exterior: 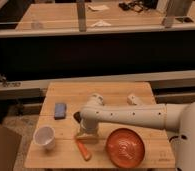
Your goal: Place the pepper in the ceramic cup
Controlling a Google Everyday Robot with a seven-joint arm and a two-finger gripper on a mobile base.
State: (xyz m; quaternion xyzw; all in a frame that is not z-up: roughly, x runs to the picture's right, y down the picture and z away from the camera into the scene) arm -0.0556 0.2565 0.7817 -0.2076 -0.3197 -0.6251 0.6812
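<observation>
One arm reaches across a wooden desk (101,92) from the right of the camera view, its white forearm bending down at the wrist toward the front edge. The gripper (86,134) hangs low over the desk, just above and behind the pepper (83,149); whether it is released or clenched cannot be told, and it does not appear to hold anything. The pepper lies flat on the desk near the front edge, its long axis running diagonally from upper left to lower right. The ceramic cup (44,137) stands upright to the left of the pepper, near but apart from it, mouth open upward and seemingly empty. An orange plate (125,147) lies just to the right of the pepper, and a small blue object (60,110) rests farther back on the left side of the desk.

The step in hand is judged to be the approach to grasp. To do it well, the gripper should descend over the pepper's middle and close across its narrow width rather than along its length, so the tapered body does not slip or roll aside. Once lifted, the pepper should be carried left, tipped point-down over the cup's wide rim, and let go low enough not to knock the light cup over.
</observation>
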